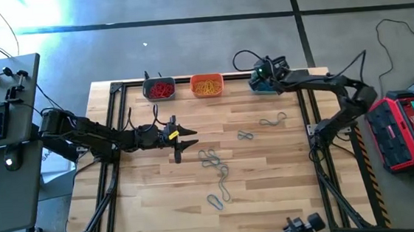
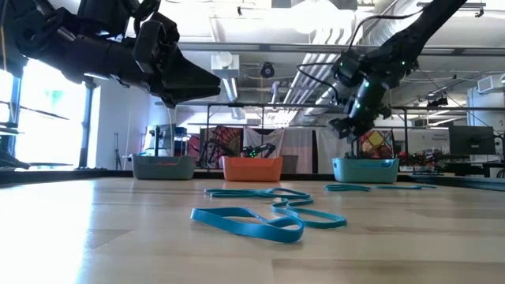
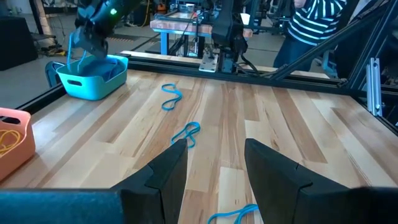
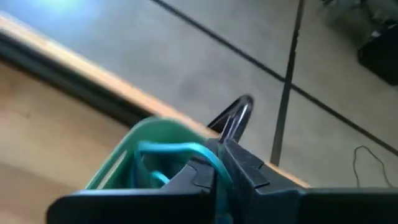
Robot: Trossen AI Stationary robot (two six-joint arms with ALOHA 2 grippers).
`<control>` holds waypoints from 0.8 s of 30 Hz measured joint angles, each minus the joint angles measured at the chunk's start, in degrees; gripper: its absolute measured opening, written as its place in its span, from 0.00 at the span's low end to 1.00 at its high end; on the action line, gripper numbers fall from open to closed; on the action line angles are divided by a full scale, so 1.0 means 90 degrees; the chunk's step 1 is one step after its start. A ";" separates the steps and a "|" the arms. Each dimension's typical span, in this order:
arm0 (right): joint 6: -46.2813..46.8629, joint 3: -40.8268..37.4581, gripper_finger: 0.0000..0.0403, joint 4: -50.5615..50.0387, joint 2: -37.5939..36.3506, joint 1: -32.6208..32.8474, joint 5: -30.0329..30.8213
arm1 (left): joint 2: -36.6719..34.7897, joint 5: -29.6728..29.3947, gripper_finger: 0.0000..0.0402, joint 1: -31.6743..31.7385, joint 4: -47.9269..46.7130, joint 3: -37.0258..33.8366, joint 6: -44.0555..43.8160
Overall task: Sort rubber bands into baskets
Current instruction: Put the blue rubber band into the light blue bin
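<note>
the right gripper (image 4: 221, 163) hangs over the teal basket (image 1: 264, 84) at the table's far right corner, its fingers pressed together on a blue rubber band (image 4: 186, 149) that loops above the tub. the left gripper (image 1: 188, 137) hovers mid-table with its fingers spread, holding nothing. more blue bands (image 1: 214, 160) lie scattered on the wooden table (image 1: 272, 192) (several near the centre). the grey basket (image 1: 159, 88) holds red bands, the orange basket (image 1: 207, 85) yellow ones.
</note>
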 joint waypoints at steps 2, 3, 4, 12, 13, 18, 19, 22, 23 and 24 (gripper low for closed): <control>0.0022 0.0000 0.06 -0.0145 0.0062 -0.0002 -0.0144 | 0.0000 0.0000 0.38 0.0000 0.0000 0.0000 -0.0002; 0.0092 0.0000 0.09 -0.0227 0.0073 -0.0002 -0.0205 | 0.0000 0.0000 0.38 0.0000 0.0000 0.0000 -0.0002; 0.0139 0.0000 0.12 -0.0306 0.0073 -0.0002 -0.0216 | 0.0000 0.0000 0.38 0.0000 0.0000 0.0000 -0.0002; 0.1436 0.0000 0.35 -0.0988 0.0071 -0.0362 -0.1578 | 0.0002 0.0000 0.38 0.0000 -0.0001 0.0000 -0.0039; 0.1682 0.0000 0.36 -0.1089 0.0073 -0.0472 -0.1750 | 0.0002 0.0000 0.38 0.0000 -0.0002 0.0000 -0.0039; 0.2269 0.0000 0.38 -0.1475 0.0071 -0.0893 -0.2049 | 0.0002 -0.0002 0.38 0.0000 -0.0002 0.0000 -0.0041; 0.2280 0.0000 0.38 -0.1505 0.0071 -0.0952 -0.2064 | 0.0002 0.0000 0.38 0.0000 -0.0002 0.0000 -0.0041; 0.2298 0.0000 0.38 -0.1513 0.0071 -0.1077 -0.2329 | 0.0002 0.0000 0.38 0.0000 -0.0002 0.0000 -0.0041; 0.2302 0.0003 0.38 -0.1519 0.0071 -0.1112 -0.2460 | 0.0002 -0.0002 0.38 0.0001 -0.0002 0.0000 -0.0041; 0.2300 0.0014 0.38 -0.1541 0.0071 -0.1134 -0.2520 | 0.0002 0.0000 0.38 0.0001 -0.0002 0.0000 -0.0043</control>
